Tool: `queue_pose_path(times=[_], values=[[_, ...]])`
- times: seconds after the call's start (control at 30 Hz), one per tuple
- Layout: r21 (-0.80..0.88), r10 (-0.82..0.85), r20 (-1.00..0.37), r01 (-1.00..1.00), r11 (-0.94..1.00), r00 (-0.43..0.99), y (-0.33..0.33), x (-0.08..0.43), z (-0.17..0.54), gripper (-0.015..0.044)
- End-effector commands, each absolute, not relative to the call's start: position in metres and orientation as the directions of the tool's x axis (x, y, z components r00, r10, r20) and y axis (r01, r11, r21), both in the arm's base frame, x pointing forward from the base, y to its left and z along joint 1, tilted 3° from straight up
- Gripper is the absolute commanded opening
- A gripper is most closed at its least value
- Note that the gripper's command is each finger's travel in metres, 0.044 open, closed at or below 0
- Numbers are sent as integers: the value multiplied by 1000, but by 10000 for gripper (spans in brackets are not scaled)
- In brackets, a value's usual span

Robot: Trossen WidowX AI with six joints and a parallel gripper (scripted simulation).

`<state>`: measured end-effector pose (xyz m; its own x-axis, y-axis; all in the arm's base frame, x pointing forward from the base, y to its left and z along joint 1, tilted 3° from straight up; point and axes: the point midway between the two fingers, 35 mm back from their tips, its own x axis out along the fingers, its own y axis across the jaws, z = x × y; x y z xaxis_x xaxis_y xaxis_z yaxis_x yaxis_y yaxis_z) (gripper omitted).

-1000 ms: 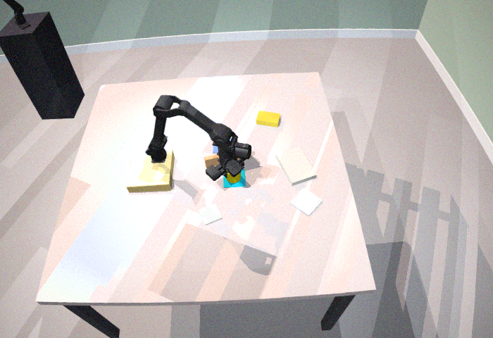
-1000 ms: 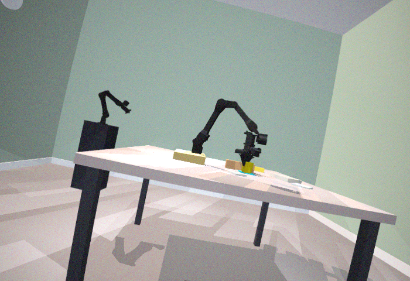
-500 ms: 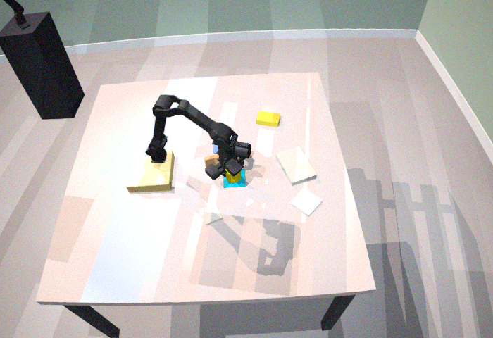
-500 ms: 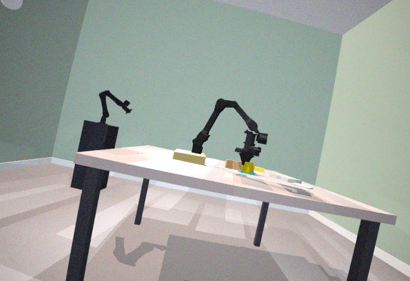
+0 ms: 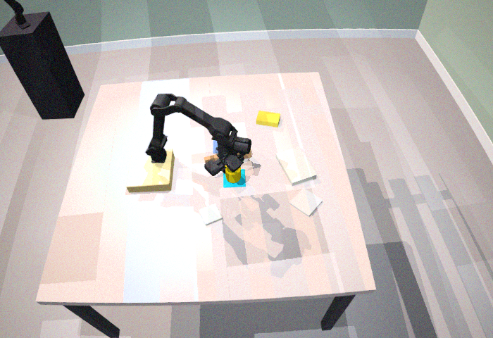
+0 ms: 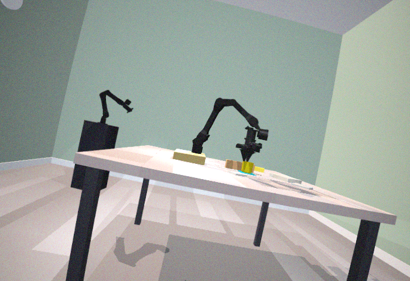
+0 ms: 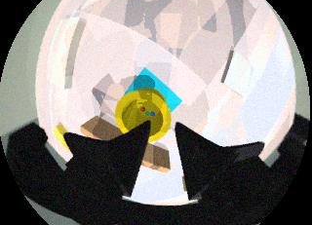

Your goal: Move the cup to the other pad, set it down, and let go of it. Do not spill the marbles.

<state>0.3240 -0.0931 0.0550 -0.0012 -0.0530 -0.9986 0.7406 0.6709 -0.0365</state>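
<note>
The yellow cup [image 5: 232, 174] stands upright on a cyan pad [image 5: 234, 181] near the middle of the worktop [image 5: 95, 255], slightly toward the far edge. In the wrist view a few small marbles [image 7: 144, 110] lie inside it, a red and a blue one among them, and none can be seen on the surface around it. The tool [image 6: 248, 157] hangs just above the cup, fingers pointing down, partly spread with a plain gap between the fingers and nothing in them; in the exterior view the tips sit at about rim height or a little over it, and whether one finger brushes the rim cannot be told. Judging by this, the carrying, the setting down and the letting go all look done, provided this cyan pad is the goal. A blue patch [image 5: 215, 146] half hidden behind the arm, nearer the far edge, may be the other pad, but it is too covered to be sure. What seems left is for the arm to lift clear without nudging the cup. A tan block [image 6: 233, 164] lies just beside the cup on the base's side, near enough to matter.
</note>
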Motion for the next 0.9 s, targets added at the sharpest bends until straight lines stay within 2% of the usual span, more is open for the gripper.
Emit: queue_pose_path(times=[0.0, 0.3, 0.67, 0.87], values=[[-35, -59, -998, 744, 668, 6, -93, 325, 66, 147], [-36, -60, -998, 743, 668, 5, -90, 322, 76, 147], [-36, -54, -999, 740, 672, 1, -90, 323, 74, 435], [-36, -56, -998, 741, 671, 2, -89, 323, 96, 440]])
